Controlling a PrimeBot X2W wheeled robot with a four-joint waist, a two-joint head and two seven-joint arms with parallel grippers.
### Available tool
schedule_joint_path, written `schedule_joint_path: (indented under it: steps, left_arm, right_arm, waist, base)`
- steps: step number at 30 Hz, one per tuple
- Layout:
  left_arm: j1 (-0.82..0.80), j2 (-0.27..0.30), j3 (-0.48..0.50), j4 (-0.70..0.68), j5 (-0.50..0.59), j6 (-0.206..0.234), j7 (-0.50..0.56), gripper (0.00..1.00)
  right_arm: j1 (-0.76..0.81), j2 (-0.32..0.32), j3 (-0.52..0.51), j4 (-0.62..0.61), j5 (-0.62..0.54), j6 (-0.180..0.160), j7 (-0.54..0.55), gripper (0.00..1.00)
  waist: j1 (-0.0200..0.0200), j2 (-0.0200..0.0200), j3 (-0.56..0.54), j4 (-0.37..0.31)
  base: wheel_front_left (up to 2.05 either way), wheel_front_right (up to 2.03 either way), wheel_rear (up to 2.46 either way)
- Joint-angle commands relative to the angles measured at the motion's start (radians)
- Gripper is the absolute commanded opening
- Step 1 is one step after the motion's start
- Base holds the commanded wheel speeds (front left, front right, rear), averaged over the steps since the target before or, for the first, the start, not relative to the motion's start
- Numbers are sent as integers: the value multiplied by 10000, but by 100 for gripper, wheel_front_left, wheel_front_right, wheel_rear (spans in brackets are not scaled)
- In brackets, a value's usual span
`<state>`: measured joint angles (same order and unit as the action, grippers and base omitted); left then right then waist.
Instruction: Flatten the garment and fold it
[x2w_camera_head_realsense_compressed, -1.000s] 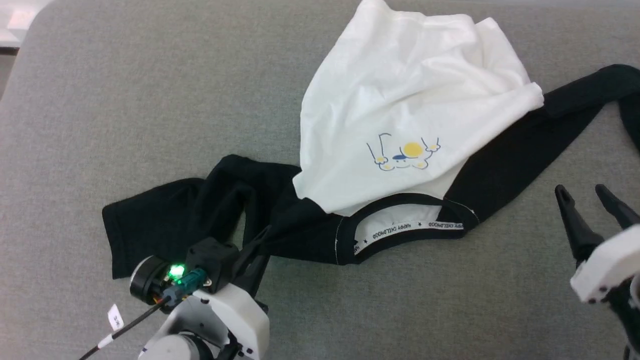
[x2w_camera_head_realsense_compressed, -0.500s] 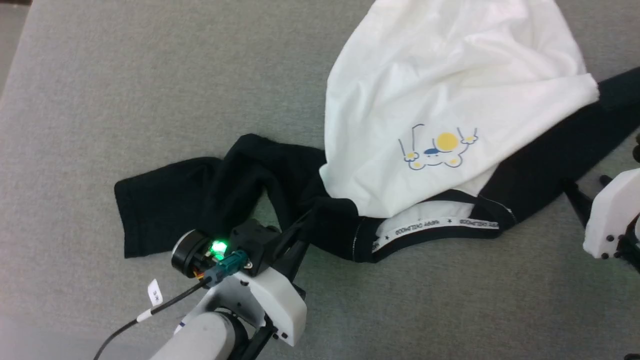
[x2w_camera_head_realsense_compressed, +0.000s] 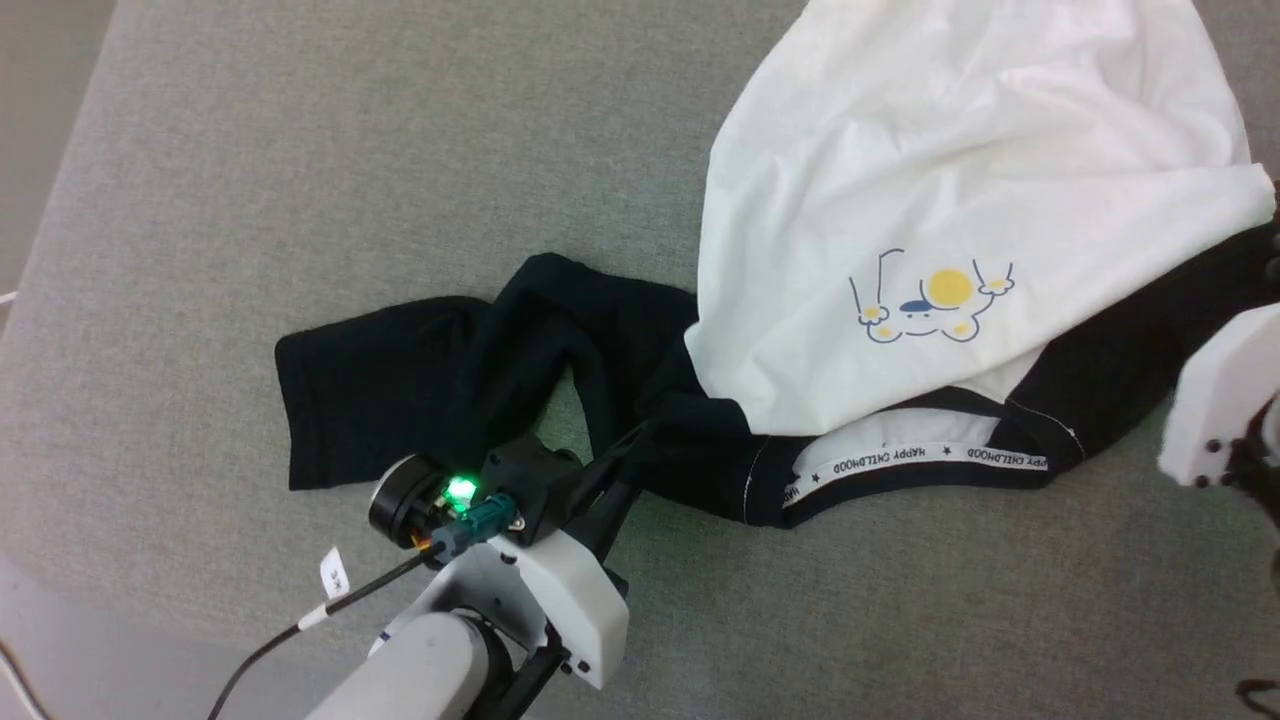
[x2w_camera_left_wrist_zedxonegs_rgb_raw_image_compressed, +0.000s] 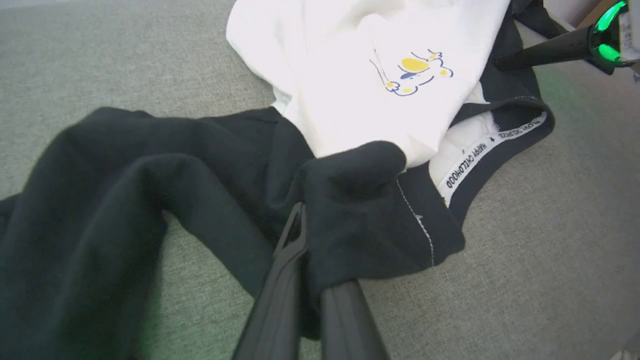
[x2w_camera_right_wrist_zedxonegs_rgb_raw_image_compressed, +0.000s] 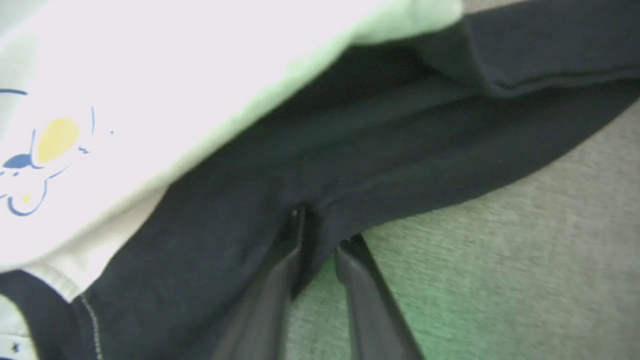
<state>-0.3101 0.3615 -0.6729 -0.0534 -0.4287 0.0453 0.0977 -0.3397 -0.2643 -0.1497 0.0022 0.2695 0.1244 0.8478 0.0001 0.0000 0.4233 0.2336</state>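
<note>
The garment (x2w_camera_head_realsense_compressed: 950, 180), a white T-shirt with black sleeves and a small yellow and blue print, lies crumpled on the grey surface with its neck opening toward me. My left gripper (x2w_camera_head_realsense_compressed: 628, 458) is shut on the black shoulder fabric left of the collar; the left wrist view shows that fold (x2w_camera_left_wrist_zedxonegs_rgb_raw_image_compressed: 350, 200) bunched over the fingers (x2w_camera_left_wrist_zedxonegs_rgb_raw_image_compressed: 287, 250). My right arm's white housing (x2w_camera_head_realsense_compressed: 1215, 400) sits over the right black sleeve. In the right wrist view my right gripper (x2w_camera_right_wrist_zedxonegs_rgb_raw_image_compressed: 322, 227) has narrow jaws with the sleeve's (x2w_camera_right_wrist_zedxonegs_rgb_raw_image_compressed: 400, 150) lower edge pinched between them.
The grey fabric surface (x2w_camera_head_realsense_compressed: 300, 150) stretches wide around the shirt, with its left edge (x2w_camera_head_realsense_compressed: 60, 220) near the frame's side. A cable with a white tag (x2w_camera_head_realsense_compressed: 335, 575) trails from my left wrist. The other black sleeve (x2w_camera_head_realsense_compressed: 380, 380) lies loose at the left.
The head camera has shifted. My right gripper, wide open a second ago, has moved forward onto the right sleeve and its jaws have closed in. My left gripper keeps its hold.
</note>
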Motion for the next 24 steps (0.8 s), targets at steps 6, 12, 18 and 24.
schedule_joint_path:
  steps: [6,12,18,24]
  left_arm:
    - [-149,-67,245,143,-179,-57,-725,0]
    - [-2,-71,868,-249,-345,208,-1755,0]
    - [-153,200,1680,-1135,-525,566,-2100,0]
    - [-1052,689,2198,-2003,-589,649,-1318,0]
  right_arm:
    - [284,843,-253,264,353,63,-1345,0]
    - [474,1506,-846,-465,1140,63,-2349,0]
    - [103,1939,-1124,-1724,1731,63,-3192,0]
    - [-858,2083,-894,-2767,1919,63,-3657,0]
  waist:
    - [-1,0,-788,-297]
    - [-1,0,-1576,-684]
    - [-1,0,-2449,-1345]
    - [-1,0,-3046,-1885]
  base:
    - [0,0,0]
    - [0,0,0]
    - [0,0,0]
    - [0,0,0]
